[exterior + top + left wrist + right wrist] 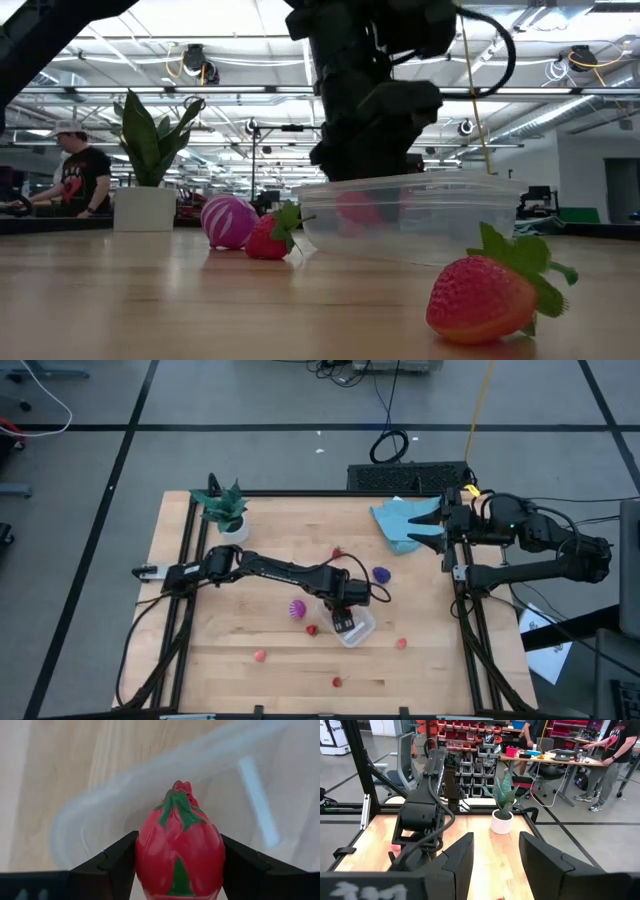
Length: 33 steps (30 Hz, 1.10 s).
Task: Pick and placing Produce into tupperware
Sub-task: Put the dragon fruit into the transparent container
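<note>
The left gripper (347,622) holds a large red fruit with green leaves (180,845) over the clear plastic rectangular tub (358,628) near the table's middle. A magenta striped fruit (295,609) and a small red berry (312,629) lie left of the tub. The right gripper (428,526) rests above the blue cloth (398,522) at the right edge.

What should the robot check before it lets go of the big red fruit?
1. Red fruit held between the left gripper jaws: ok.
2. Fruit over the clear tub: ok, the tub's rim curves around it.
3. Tub sitting flat on the table: ok.
4. Fruit low enough to drop softly: ok.
5. Right gripper out of the way by the blue cloth: ok.
6. Strawberry clear of the tub: ok.
</note>
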Each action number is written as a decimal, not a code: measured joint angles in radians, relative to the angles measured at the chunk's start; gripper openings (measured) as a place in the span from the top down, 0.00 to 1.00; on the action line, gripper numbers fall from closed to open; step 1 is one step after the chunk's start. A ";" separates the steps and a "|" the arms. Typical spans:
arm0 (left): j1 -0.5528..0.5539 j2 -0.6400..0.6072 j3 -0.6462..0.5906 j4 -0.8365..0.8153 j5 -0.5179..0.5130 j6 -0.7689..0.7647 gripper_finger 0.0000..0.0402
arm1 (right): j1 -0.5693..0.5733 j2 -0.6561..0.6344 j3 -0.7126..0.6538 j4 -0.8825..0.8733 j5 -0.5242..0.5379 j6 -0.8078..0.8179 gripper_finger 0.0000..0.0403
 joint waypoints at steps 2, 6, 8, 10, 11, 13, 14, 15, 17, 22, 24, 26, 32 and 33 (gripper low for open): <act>0.000 0.002 0.001 0.014 0.000 0.000 0.42 | 0.000 0.000 0.000 -0.001 0.000 0.000 0.63; 0.002 0.003 0.002 0.007 0.000 0.000 0.42 | 0.000 0.000 0.000 -0.001 0.000 0.000 0.63; 0.002 0.004 0.002 0.009 0.000 -0.004 0.42 | 0.000 0.000 0.000 -0.001 0.000 0.000 0.63; 0.002 0.004 0.002 0.012 -0.001 -0.015 0.42 | 0.000 0.000 0.000 -0.001 0.000 0.000 0.63; 0.002 0.004 0.002 0.010 -0.001 -0.015 0.42 | 0.000 0.000 0.000 -0.001 0.000 0.000 0.63; 0.002 0.004 0.002 0.007 0.000 -0.014 0.42 | 0.000 0.000 0.000 -0.001 0.000 0.000 0.63; 0.002 0.004 0.002 0.008 0.001 -0.014 0.42 | 0.000 0.000 0.000 -0.001 -0.001 0.000 0.63; 0.002 0.004 0.002 0.008 0.002 -0.014 0.42 | 0.000 0.000 0.000 -0.001 -0.002 0.000 0.63; 0.002 0.004 0.002 0.008 0.001 -0.014 0.41 | 0.000 0.000 0.000 -0.001 -0.002 0.000 0.63; 0.002 0.004 0.002 0.008 0.001 -0.014 0.38 | 0.000 0.000 0.000 -0.001 -0.003 0.000 0.63; 0.002 0.004 0.002 0.008 0.001 -0.010 0.36 | 0.000 0.000 0.000 -0.006 -0.003 0.000 0.63; 0.002 0.004 0.002 0.009 0.000 -0.010 0.33 | 0.000 0.000 0.000 -0.009 -0.003 0.000 0.63; 0.002 0.004 0.002 0.009 0.000 -0.015 0.28 | 0.000 0.000 0.000 -0.008 -0.003 0.001 0.63; 0.002 0.004 0.002 0.009 0.000 -0.015 0.27 | 0.000 0.000 0.000 -0.008 -0.003 0.000 0.63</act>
